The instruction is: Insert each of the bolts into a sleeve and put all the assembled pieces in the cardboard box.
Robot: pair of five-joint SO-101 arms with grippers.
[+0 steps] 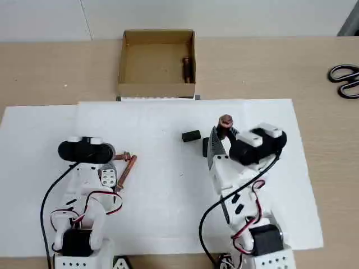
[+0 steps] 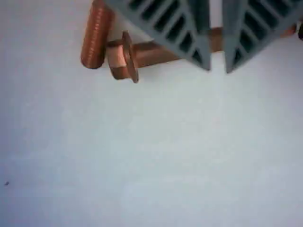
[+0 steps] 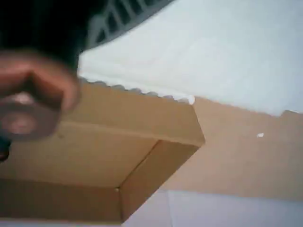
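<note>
- The grey plastic left claw [image 2: 218,66] is down over the big white sheet of paper [image 1: 168,207], on the left side. Its fingers are narrow, almost closed, with nothing between them.
- A shiny copper bolt with a wide head [image 2: 124,61] lies flat on the paper under the claw tips. A second copper bolt [image 2: 96,33] lies just beside its head. Neither one has a sleeve on.
- The open brown cardboard box [image 1: 159,89] sits in the middle, at the far edge of the paper. One finished piece [image 1: 186,68] lies inside, by the right wall. I think it is a bolt in its sleeve.
- A short black sleeve [image 1: 191,135] lies on the paper, near the right arm. A second small black sleeve [image 1: 205,147] lies just beside the right claw [image 1: 223,132].
- The right claw is closed on a third copper bolt [image 1: 225,120], held up off the paper with its head on top. I cannot tell if a sleeve is on it.
- A pair of black-handled scissors [image 1: 345,78] lies on the wooden table, well apart from everything.
- So I think one piece is done. Three bolts are not yet in the box, and two of them need sleeves first.
</note>
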